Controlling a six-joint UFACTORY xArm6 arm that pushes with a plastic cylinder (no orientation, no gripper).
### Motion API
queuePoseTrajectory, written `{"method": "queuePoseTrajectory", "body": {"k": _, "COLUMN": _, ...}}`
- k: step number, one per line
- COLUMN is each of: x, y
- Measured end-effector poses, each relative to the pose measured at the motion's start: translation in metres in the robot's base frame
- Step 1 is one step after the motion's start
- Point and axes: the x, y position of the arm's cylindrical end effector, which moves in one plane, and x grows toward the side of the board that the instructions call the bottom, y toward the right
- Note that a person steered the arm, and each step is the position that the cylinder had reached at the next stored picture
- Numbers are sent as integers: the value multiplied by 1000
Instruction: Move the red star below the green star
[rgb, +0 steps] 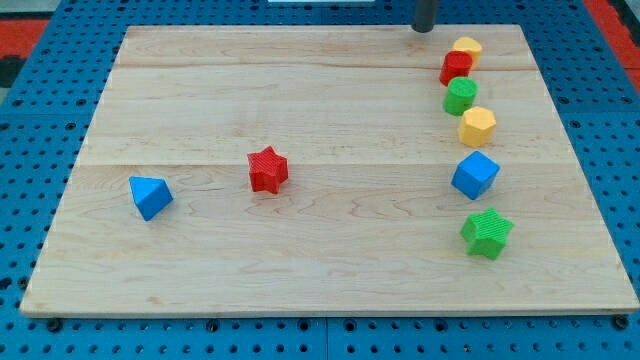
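Observation:
The red star (267, 169) lies on the wooden board (330, 110), left of centre. The green star (487, 233) lies near the view's lower right, far to the right of the red star and a little lower. My tip (424, 29) is at the view's top edge, right of centre, far above both stars and just left of the top of the column of blocks on the right.
A column of blocks runs down the right side: a yellow block (466, 47), a red block (456, 68), a green round block (460, 96), a yellow hexagonal block (477, 126), a blue cube (475, 175). A blue block (150, 196) lies at the left.

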Motion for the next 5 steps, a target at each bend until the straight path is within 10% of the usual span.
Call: {"method": "queuePoseTrajectory", "body": {"k": 5, "x": 0, "y": 31}}
